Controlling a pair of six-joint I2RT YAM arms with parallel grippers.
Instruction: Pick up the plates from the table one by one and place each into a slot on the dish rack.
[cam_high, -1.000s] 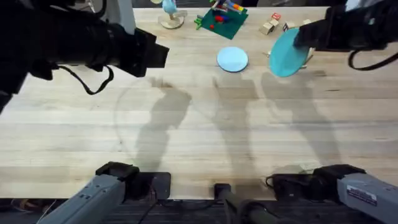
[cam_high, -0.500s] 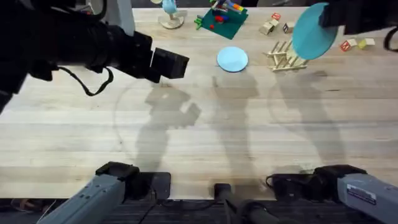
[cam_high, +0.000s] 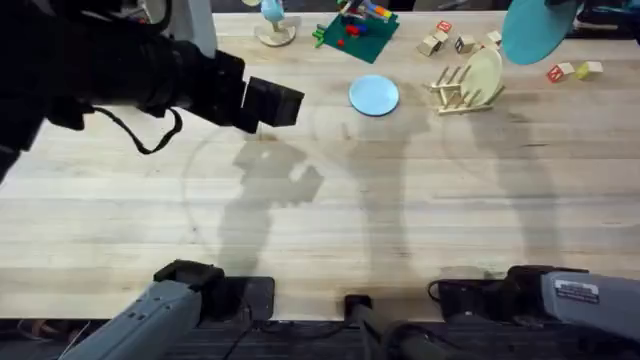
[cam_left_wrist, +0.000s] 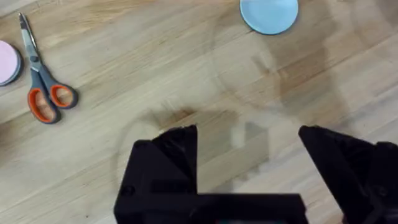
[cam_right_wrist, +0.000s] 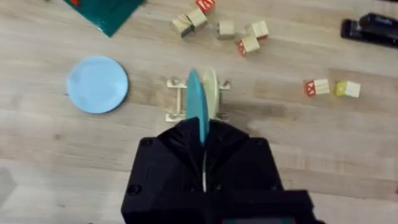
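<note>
From above, the teal plate (cam_high: 530, 30) hangs at about one o'clock of the table (cam_high: 400, 230), high over the dish rack (cam_high: 462, 88), where a cream plate (cam_high: 485, 72) already stands in a slot. The light blue plate (cam_high: 374, 95) lies flat near twelve o'clock. The left gripper (cam_high: 275, 103) hovers at ten o'clock.

In the left wrist view the left gripper (cam_left_wrist: 249, 146) is wide apart and empty, and the light blue plate (cam_left_wrist: 269, 14) is ahead of it. It looks light, stiff and smooth; I think a grip on the rim is best.

In the right wrist view the right gripper (cam_right_wrist: 203, 140) clamps the teal plate (cam_right_wrist: 195, 106) by its edge, upright, over the dish rack (cam_right_wrist: 180, 99).
</note>
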